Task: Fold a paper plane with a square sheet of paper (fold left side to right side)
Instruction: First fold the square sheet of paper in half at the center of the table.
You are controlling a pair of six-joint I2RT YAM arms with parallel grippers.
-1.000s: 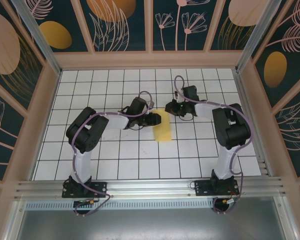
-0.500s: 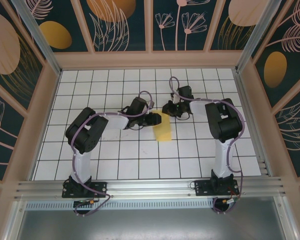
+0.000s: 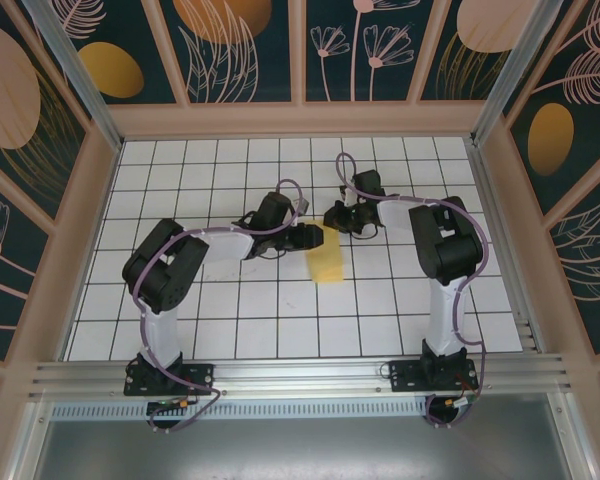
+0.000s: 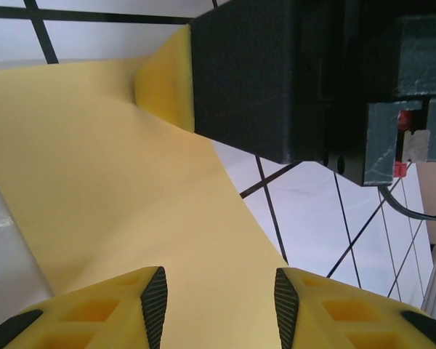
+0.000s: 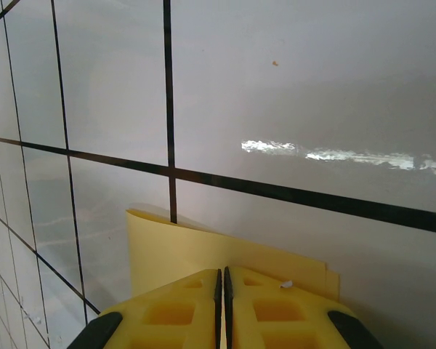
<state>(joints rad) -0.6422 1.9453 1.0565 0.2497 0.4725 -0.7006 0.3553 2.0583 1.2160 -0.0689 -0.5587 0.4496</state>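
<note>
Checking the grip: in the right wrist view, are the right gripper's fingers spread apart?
No, the right gripper is shut, no gap at its tips, with the square sheet of paper showing just beyond them.

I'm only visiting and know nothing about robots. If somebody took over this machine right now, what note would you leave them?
Left gripper: open, jaws apart over the sheet of paper, not gripping.
Right gripper: shut, pressing down on the sheet near its far edge, which lifts slightly.
Sheet: on the table, a narrow doubled strip, so the side-to-side fold looks done.
To do: nose and wing folds; no dart shape yet.
</note>
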